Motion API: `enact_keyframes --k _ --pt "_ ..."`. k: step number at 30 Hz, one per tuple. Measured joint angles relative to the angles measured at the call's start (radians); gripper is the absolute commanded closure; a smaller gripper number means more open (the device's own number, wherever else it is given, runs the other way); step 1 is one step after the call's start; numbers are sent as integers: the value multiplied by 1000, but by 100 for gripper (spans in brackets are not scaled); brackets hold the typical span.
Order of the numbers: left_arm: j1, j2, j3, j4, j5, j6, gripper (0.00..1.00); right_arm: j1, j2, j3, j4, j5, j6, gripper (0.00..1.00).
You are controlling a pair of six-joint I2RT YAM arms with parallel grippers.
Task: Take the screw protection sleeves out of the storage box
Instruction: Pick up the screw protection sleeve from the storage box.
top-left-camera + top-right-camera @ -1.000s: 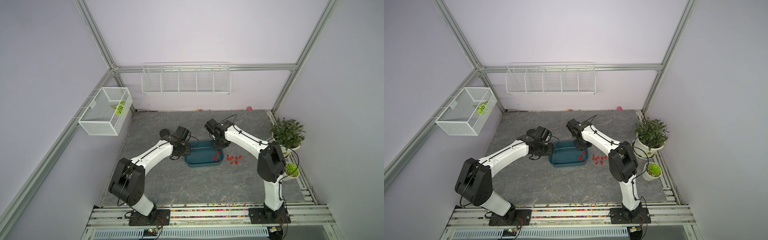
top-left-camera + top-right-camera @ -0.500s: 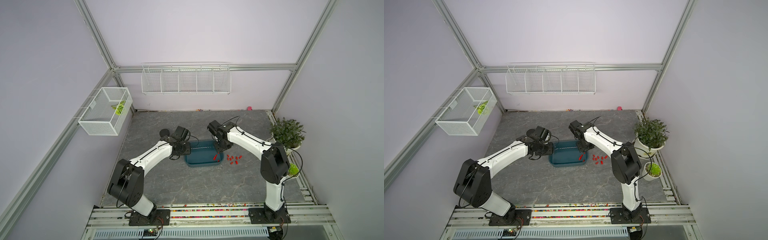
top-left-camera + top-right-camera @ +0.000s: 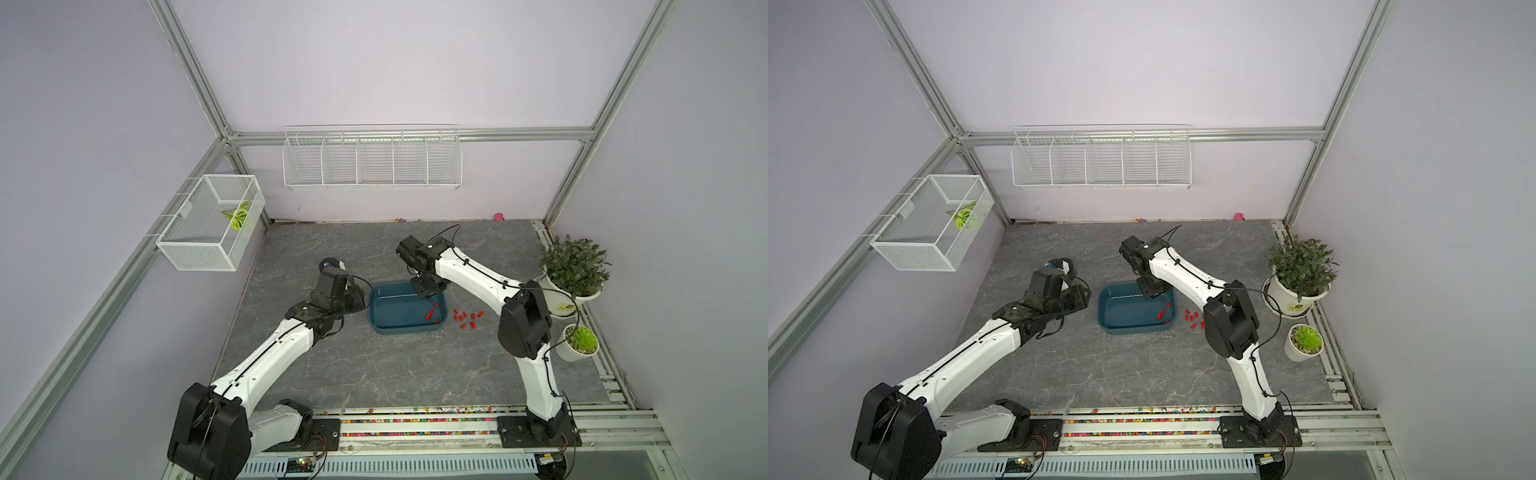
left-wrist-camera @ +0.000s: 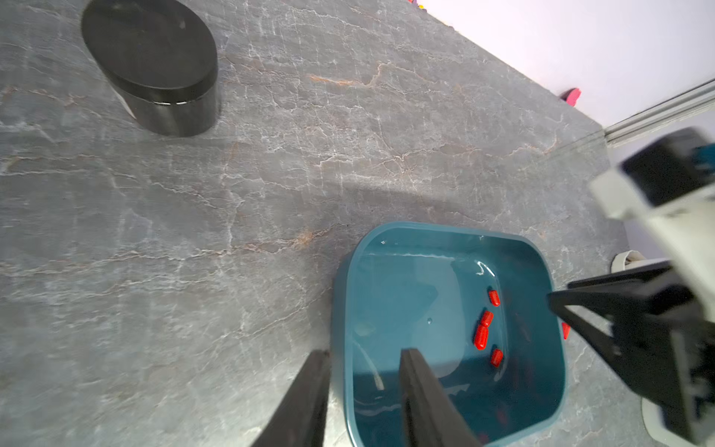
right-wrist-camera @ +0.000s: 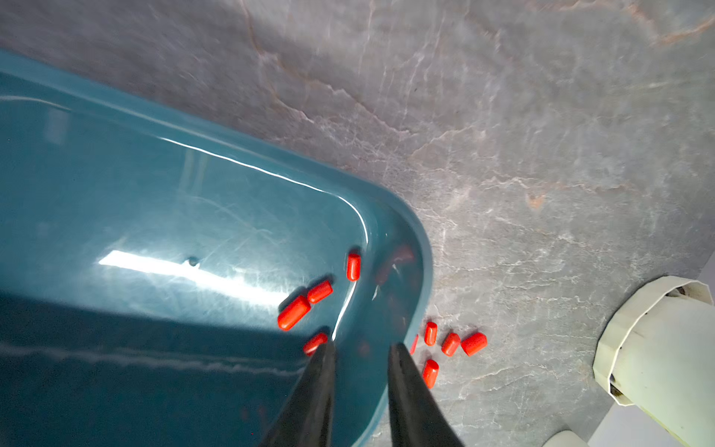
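Inside the box (image 4: 340,309) I count four red caps (image 4: 481,336); more lie outside. Both left gripper (image 4: 363,352) and right gripper (image 5: 361,346): jaws apart, higher than its walls.

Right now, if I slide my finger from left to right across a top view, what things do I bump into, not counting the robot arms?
white mesh basket → black cup → storage box → red screw protection sleeves lying loose on the table → leafy potted plant
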Motion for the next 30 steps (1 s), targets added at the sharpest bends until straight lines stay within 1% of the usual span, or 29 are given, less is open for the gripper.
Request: enact_keyframes --k 4,12,30 --pt "0 0 -45 71 24 -28 64 0 53 17 -29 3 17 73" --pt "0 -7 -84 171 50 -48 66 6 79 37 -65 3 69 75" --pt "0 -46 -122 228 56 -59 68 12 168 68 -98 -4 130 76"
